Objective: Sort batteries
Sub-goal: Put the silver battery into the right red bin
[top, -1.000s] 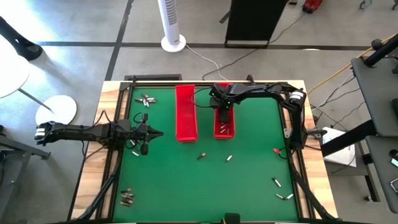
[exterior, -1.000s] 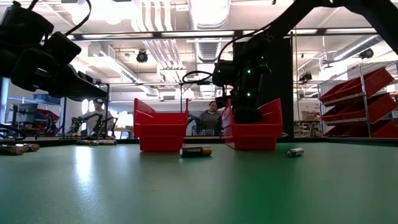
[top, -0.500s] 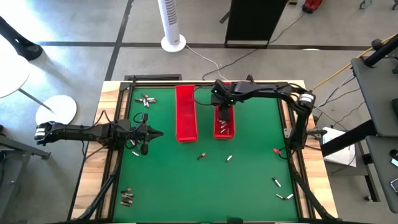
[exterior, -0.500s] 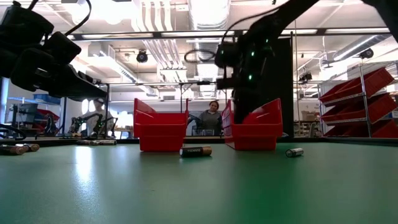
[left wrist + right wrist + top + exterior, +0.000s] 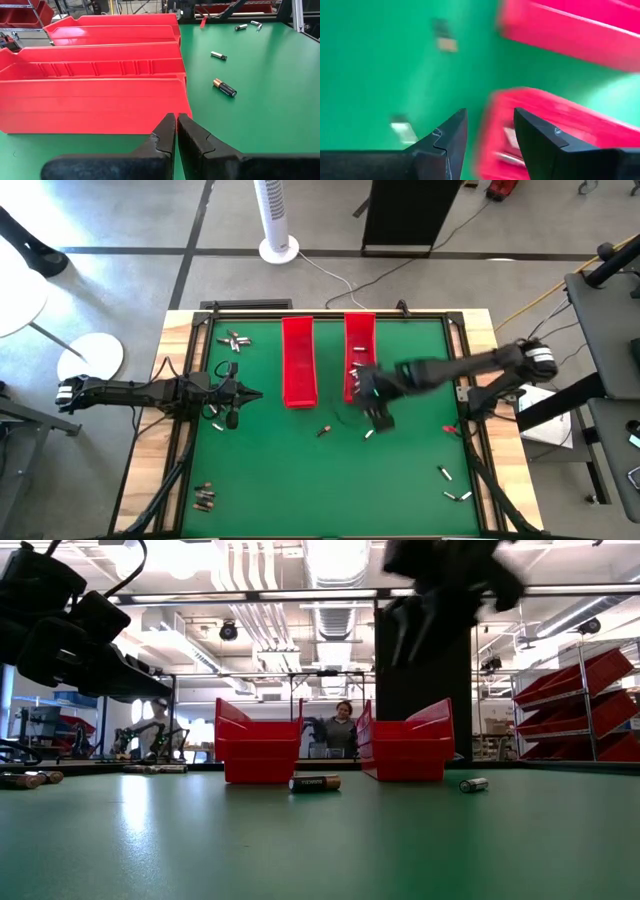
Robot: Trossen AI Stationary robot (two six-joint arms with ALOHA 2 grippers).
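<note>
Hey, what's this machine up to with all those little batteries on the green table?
It is sorting batteries into two red trays. The right gripper, open and empty, is near the right-hand tray's front end, above a loose silvery battery and near a darker one. The left gripper waits shut beside the left tray. More batteries lie scattered around the mat.

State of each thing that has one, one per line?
Left pincer: shut, empty, beside the left tray.
Right pincer: open, empty, above the mat near the right tray's end.
Left tray: upright, looks empty.
Right tray: upright, batteries inside.
Dark battery: lying loose on the mat.
</note>
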